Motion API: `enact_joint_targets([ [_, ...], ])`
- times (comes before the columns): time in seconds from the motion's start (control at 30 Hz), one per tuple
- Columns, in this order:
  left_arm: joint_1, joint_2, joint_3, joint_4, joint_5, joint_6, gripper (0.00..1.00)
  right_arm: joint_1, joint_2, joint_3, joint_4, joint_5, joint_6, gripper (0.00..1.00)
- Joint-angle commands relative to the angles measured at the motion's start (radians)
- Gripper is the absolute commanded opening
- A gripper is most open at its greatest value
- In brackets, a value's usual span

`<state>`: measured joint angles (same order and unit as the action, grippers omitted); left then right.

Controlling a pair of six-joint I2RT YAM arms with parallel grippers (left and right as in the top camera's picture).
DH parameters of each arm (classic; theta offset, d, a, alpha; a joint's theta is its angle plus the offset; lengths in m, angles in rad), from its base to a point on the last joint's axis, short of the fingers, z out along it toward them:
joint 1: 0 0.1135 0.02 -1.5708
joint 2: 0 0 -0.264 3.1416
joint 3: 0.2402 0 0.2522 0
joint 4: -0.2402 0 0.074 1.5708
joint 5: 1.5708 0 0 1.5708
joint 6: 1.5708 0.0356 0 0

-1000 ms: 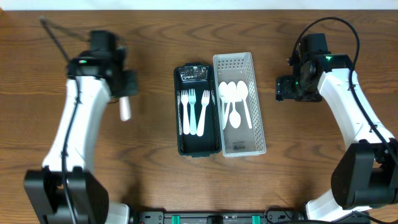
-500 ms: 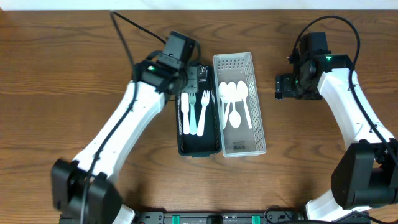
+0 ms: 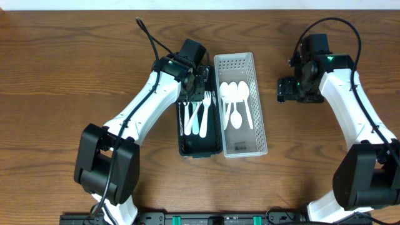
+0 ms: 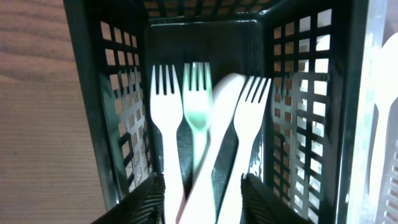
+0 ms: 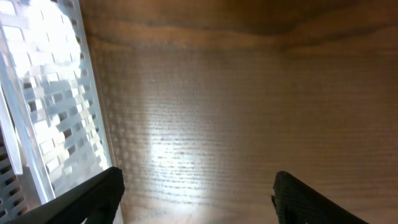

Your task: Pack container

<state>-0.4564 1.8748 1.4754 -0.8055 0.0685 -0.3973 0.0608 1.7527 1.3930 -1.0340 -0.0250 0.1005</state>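
Observation:
A black basket (image 3: 200, 152) holds white and pale green forks (image 3: 204, 112). A white basket (image 3: 244, 150) beside it holds white spoons (image 3: 234, 94). My left gripper (image 3: 199, 80) hovers over the far end of the black basket. In the left wrist view its jaws (image 4: 205, 199) are apart. A blurred white utensil (image 4: 217, 130) lies slanted across the forks (image 4: 163, 118) inside the black basket (image 4: 118, 124), touching neither jaw. My right gripper (image 3: 284, 89) is open and empty over bare table, right of the white basket (image 5: 56, 124); its jaws (image 5: 196, 186) frame only wood.
The two baskets stand side by side at the table's middle. Wooden tabletop (image 3: 75, 75) surrounds them. The left arm stretches diagonally from the front left toward the baskets.
My left arm swung from the table's left side to over the black basket, carrying a white utensil. The utensil now lies among the forks. The right arm has not moved.

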Motion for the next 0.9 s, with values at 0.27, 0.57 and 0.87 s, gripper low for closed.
enact_joint_targets([
  [0.27, 0.032, -0.146, 0.012, -0.01, -0.093, 0.08, 0.49, 0.056, -0.005, -0.002, -0.039, -0.032, -0.066, 0.71],
  [0.57, 0.238, -0.324, 0.012, -0.073, -0.14, 0.082, 0.53, 0.148, 0.028, -0.06, -0.02, -0.074, -0.087, 0.7],
  [0.87, 0.389, -0.34, 0.012, -0.16, -0.14, 0.083, 0.54, 0.161, 0.032, -0.068, -0.006, -0.08, -0.086, 0.72],
])
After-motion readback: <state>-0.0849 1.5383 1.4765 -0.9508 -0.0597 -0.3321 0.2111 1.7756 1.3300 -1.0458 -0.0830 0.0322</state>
